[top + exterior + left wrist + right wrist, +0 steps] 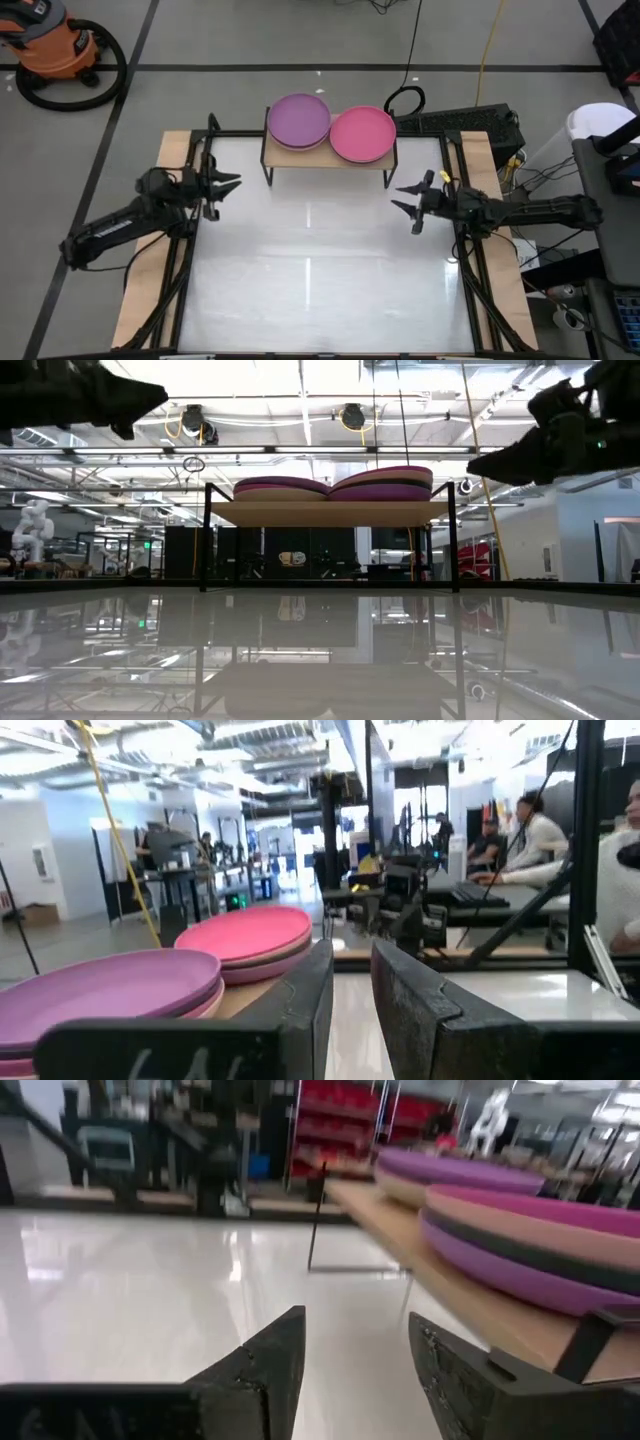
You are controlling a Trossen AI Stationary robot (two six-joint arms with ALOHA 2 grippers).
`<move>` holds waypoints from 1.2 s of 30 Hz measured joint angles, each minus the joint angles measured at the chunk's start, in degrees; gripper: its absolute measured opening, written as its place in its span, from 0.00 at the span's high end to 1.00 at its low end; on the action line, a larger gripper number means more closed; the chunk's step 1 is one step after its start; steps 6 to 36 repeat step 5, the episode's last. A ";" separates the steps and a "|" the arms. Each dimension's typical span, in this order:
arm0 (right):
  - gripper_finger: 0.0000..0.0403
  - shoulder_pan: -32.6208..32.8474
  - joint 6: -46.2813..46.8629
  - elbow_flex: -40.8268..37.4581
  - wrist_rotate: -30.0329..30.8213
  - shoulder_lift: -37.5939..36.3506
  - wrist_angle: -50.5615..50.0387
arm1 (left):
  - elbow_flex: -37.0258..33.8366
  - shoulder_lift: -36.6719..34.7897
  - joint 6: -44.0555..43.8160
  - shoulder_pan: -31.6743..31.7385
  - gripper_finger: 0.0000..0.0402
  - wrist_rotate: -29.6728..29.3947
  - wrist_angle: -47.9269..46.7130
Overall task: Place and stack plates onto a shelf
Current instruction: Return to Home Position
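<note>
Wood shelf (312, 157) holds purple-topped stack (298, 120), magenta-topped stack (362, 133) side by side.

— How many stacks do we count on the shelf (330, 513)?
— Two: one topped by a purple plate (298, 118), one by a magenta plate (361, 131).
— And plates altogether?
— We cannot tell; the layers under each top plate won't count cleanly. Otherwise we count one shelf and two grippers: the left gripper (226, 190) and the right gripper (402, 200).

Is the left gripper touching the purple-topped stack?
Apart. The high view shows bare tabletop between the left gripper and the purple-topped stack.
</note>
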 joint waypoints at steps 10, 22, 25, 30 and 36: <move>0.60 0.00 0.10 -3.13 0.04 -2.63 2.53 | -3.90 -1.89 -0.35 -0.01 0.81 0.00 3.27; 0.60 0.00 0.10 -3.13 0.04 -2.63 2.53 | -3.90 -1.89 -0.35 -0.01 0.81 0.00 3.27; 0.60 0.00 0.10 -3.13 0.04 -2.63 2.53 | -3.90 -1.89 -0.35 -0.01 0.81 0.00 3.27; 0.60 0.00 0.10 -3.13 0.04 -2.63 2.53 | -3.90 -1.89 -0.35 -0.01 0.81 0.00 3.27; 0.60 0.00 0.10 -3.13 0.04 -2.63 2.53 | -3.90 -1.89 -0.35 -0.01 0.81 0.00 3.27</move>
